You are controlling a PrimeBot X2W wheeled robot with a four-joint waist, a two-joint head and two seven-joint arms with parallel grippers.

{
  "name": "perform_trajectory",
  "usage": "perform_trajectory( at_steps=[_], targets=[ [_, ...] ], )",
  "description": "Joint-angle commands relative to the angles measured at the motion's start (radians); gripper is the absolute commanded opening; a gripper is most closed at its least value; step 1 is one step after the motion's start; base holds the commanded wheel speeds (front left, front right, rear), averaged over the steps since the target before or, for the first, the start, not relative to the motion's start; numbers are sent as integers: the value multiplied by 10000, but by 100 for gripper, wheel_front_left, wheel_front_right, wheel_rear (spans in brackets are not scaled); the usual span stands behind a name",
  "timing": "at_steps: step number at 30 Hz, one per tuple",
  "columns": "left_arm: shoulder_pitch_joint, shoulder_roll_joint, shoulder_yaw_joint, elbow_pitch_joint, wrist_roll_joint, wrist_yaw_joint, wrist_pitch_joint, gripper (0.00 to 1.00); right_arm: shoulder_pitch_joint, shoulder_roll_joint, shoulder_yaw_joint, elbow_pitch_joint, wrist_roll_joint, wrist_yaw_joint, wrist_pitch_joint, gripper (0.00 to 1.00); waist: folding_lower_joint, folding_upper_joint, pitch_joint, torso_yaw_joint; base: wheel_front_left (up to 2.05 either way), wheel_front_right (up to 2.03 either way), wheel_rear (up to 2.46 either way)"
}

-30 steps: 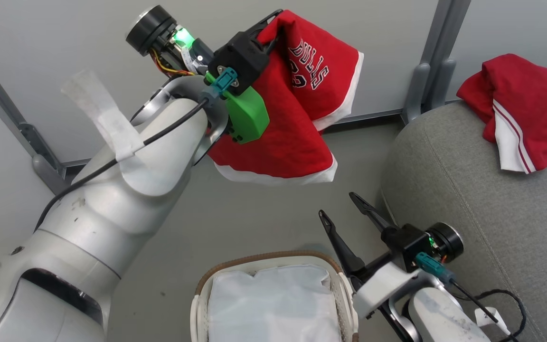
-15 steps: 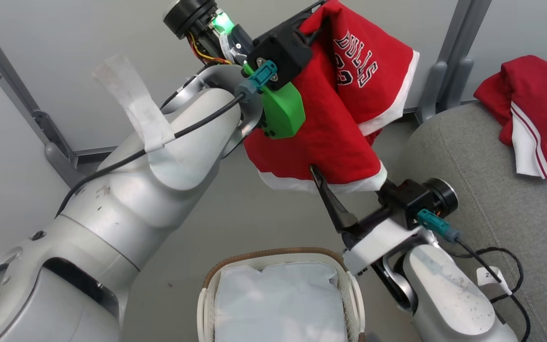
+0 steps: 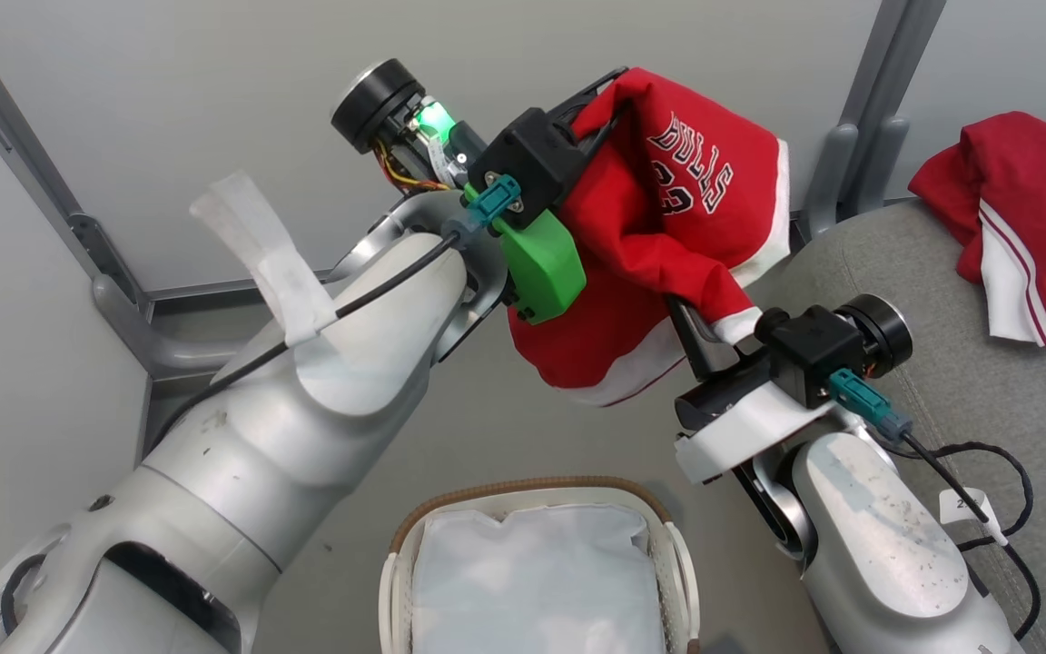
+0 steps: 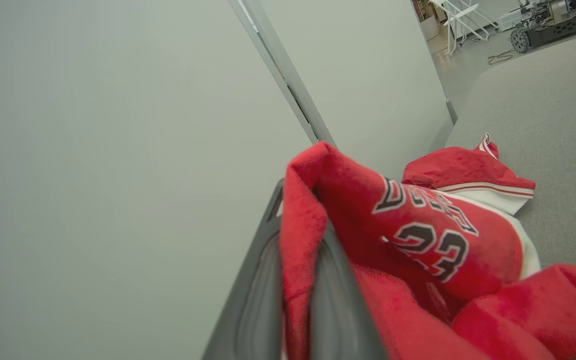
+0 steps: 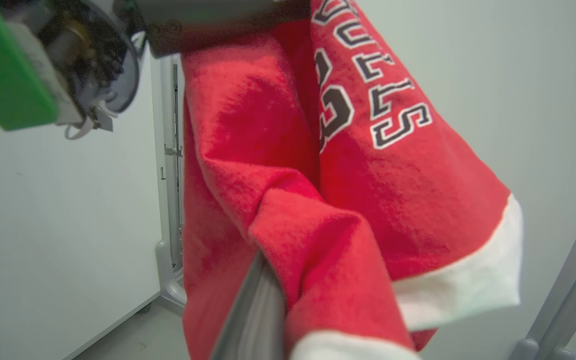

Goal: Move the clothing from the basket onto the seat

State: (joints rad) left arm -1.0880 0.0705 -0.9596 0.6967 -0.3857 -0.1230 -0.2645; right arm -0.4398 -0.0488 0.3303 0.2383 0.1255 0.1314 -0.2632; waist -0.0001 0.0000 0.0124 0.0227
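My left gripper (image 3: pixel 609 95) is raised high and shut on a red garment (image 3: pixel 668 236) with white hem and navy-and-white lettering; the left wrist view shows the fabric pinched between its fingers (image 4: pixel 300 210). My right gripper (image 3: pixel 700 304) reaches up into the garment's lower hem. One finger (image 5: pixel 253 310) shows and red cloth covers the other, with the fold bunched on it. A second red garment (image 3: pixel 1022 209) with white stripes lies on the grey seat (image 3: pixel 895 272) at the right. Below, the white basket (image 3: pixel 523 486) holds its white liner (image 3: pixel 537 581).
A pale partition wall with grey posts stands behind, one post foot (image 3: pixel 123 309) at the left and another post (image 3: pixel 841 154) beside the seat. A black cable (image 3: pixel 995 509) with a tag lies on the seat's near edge. Grey floor surrounds the basket.
My right gripper has risen from beside the basket into the hanging hem and closed on it, bunching the cloth upward. The left arm has held the garment nearly in place.
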Motion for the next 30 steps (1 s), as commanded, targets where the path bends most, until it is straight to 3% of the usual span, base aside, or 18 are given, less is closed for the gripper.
perform_trajectory(
  at_steps=[1,4,5,6,8,9,10,18,30],
  targets=[
    [244,59,116,20,-149,70,3,0,-67,-33,-56,-76,-113,-14,-23,0,1,0,-5,-15,0,0,0],
    [673,117,383,-76,-285,156,3,2,-36,-33,-138,-184,-195,-14,-23,0,1,0,-24,-42,0,0,0],
    [791,143,491,-142,-332,195,3,18,-24,-32,-170,-220,-224,-14,-23,0,1,0,-23,-51,0,0,0],
    [967,170,625,-229,-387,214,5,42,-6,-32,-202,-245,-249,-14,-23,0,1,0,-20,-58,0,0,0],
    [1327,198,801,-359,-430,250,4,55,30,-32,-287,-293,-293,-14,-23,0,1,0,-20,-58,0,0,0],
    [1466,218,880,-405,-443,261,4,74,42,-32,-323,-310,-332,-14,-23,0,1,0,-20,-56,0,0,0],
    [1644,234,1000,-499,-443,268,4,100,55,-32,-362,-315,-358,-14,-23,0,1,0,-21,-54,0,0,0],
    [3256,198,1810,-1090,-279,334,6,100,122,-60,-851,-376,-695,-14,-23,0,1,0,-29,46,0,0,0],
    [5780,-70,2371,-1526,60,94,6,100,412,-191,-1405,-495,-980,-14,-23,0,1,0,13,118,0,0,0]
  ],
)
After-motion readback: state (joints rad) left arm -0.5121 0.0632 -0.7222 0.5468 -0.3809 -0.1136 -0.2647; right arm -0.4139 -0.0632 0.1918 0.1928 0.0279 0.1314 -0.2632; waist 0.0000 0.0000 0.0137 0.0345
